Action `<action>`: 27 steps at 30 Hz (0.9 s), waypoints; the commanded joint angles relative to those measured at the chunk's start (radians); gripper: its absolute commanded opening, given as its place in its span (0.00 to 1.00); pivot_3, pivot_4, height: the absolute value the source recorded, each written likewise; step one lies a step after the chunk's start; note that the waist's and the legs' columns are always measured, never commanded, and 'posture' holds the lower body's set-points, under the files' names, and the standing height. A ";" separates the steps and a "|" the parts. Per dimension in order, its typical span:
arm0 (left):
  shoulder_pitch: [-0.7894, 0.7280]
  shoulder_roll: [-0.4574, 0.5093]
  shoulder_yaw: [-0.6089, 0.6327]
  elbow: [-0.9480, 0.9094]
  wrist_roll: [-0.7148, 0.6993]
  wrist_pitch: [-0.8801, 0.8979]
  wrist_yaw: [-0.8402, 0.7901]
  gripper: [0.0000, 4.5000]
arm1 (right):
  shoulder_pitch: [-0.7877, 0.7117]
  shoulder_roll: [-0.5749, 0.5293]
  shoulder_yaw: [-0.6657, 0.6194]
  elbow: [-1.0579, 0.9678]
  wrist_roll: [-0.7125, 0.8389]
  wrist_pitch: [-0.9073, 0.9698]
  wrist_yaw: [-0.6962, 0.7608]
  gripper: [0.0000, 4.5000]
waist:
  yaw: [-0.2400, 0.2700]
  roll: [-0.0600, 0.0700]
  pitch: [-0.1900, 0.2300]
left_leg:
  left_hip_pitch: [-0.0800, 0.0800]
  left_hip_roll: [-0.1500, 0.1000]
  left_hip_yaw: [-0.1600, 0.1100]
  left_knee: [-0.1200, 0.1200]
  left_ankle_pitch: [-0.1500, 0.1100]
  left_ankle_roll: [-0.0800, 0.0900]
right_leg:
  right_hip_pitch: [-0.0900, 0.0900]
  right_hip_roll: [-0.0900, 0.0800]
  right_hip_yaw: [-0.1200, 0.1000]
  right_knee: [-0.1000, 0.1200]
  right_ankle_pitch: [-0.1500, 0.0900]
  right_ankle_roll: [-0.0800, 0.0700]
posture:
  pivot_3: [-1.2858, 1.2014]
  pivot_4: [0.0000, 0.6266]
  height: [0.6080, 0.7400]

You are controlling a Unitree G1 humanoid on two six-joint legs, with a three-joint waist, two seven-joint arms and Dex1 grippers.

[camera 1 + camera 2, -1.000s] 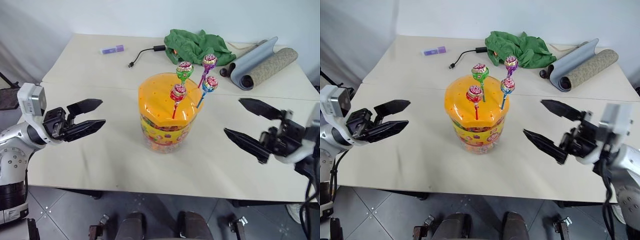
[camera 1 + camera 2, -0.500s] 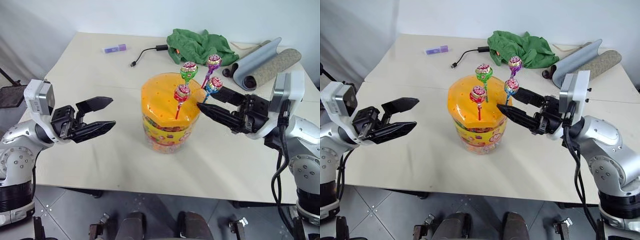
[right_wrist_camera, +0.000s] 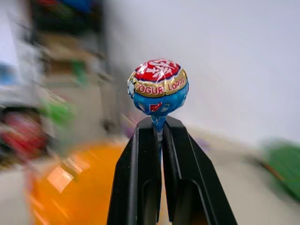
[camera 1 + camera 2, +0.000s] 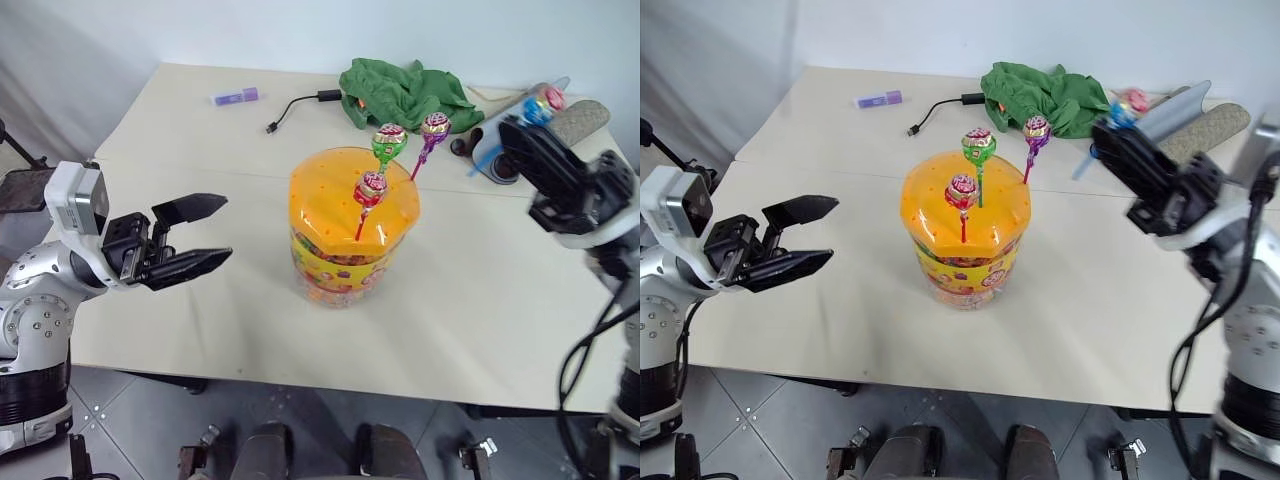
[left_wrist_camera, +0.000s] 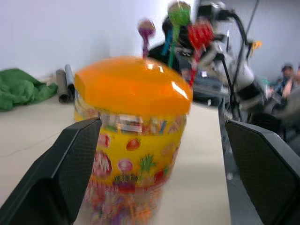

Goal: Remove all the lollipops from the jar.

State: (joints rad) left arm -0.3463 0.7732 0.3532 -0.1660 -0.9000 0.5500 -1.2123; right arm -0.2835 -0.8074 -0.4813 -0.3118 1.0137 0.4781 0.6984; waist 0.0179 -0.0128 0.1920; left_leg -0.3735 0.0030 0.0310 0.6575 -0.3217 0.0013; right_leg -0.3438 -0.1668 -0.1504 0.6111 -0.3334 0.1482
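Observation:
The jar (image 4: 345, 262) stands mid-table, a clear tub with a printed label and an orange holed lid (image 4: 335, 195). Three lollipops stand in the lid on their sticks: green (image 4: 388, 143), purple-pink (image 4: 434, 125) and red (image 4: 371, 187). My right gripper (image 4: 512, 132) is raised to the right of the jar, shut on the stick of the blue lollipop (image 4: 536, 108), which is clear of the lid. In the right wrist view its head (image 3: 158, 86) sits just above the shut fingers (image 3: 143, 154). My left gripper (image 4: 224, 228) hovers open to the left of the jar, empty.
A green cloth (image 4: 405, 90) and rolled mats (image 4: 578, 115) lie at the far right of the table (image 4: 180, 300), behind the right gripper. A black cable (image 4: 298, 103) and a small purple object (image 4: 236, 97) lie at the far side. People sit in the background (image 5: 287, 77).
My right gripper went in to the jar, shut on the blue lollipop's stick and pulled it out of the lid, up and to the right. The left gripper stayed about where it was.

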 commanded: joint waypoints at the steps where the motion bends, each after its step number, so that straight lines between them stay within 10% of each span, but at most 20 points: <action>1: 0.012 0.027 -0.033 -0.034 0.036 -0.048 -0.074 1.00 | 0.144 -0.165 0.028 0.119 -0.303 -0.040 0.050 0.01 | 0.005 0.000 0.000 | 0.000 0.000 0.001 0.000 0.000 0.000 | 0.000 0.000 0.001 0.000 0.000 0.000 | 0.52 0.24 1.00; 8: 0.010 0.047 -0.103 -0.038 0.094 -0.109 -0.177 1.00 | 0.283 -0.294 0.201 0.354 -0.619 -0.011 0.052 0.01 | 0.000 0.002 0.000 | 0.001 0.002 0.006 0.001 0.000 0.000 | -0.002 0.000 0.004 0.000 0.000 0.000 | 0.52 0.24 1.00; 15: 0.018 0.034 -0.089 -0.038 0.091 -0.120 -0.150 1.00 | 0.241 -0.261 0.144 0.356 -0.560 -0.083 0.214 0.47 | -0.007 0.002 0.001 | 0.001 0.003 0.007 0.001 0.000 0.001 | -0.002 0.000 0.005 0.000 0.000 0.000 | 0.52 0.24 1.00; 17: 0.019 0.008 -0.055 -0.036 0.059 -0.104 -0.091 1.00 | 0.149 -0.208 0.101 0.307 -0.471 -0.179 0.294 0.62 | -0.008 0.002 0.001 | 0.001 0.003 0.007 0.002 0.000 0.001 | -0.002 0.000 0.005 0.000 0.000 0.000 | 0.52 0.24 1.00; 27: 0.012 -0.049 0.048 -0.015 -0.052 -0.018 0.069 1.00 | -0.340 0.047 0.265 0.113 -0.251 0.045 0.153 0.62 | -0.018 0.005 0.003 | 0.001 0.009 0.005 0.006 -0.003 0.000 | -0.001 0.002 0.005 0.001 0.000 0.000 | 0.52 0.24 1.00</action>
State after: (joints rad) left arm -0.3356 0.7212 0.3755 -0.1717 -0.9181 0.5235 -1.1570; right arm -0.5733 -0.7734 -0.2384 -0.1599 0.7372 0.4818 0.9005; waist -0.0004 -0.0077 0.1945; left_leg -0.3731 0.0117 0.0355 0.6635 -0.3245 0.0010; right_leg -0.3455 -0.1647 -0.1452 0.6117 -0.3332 0.1485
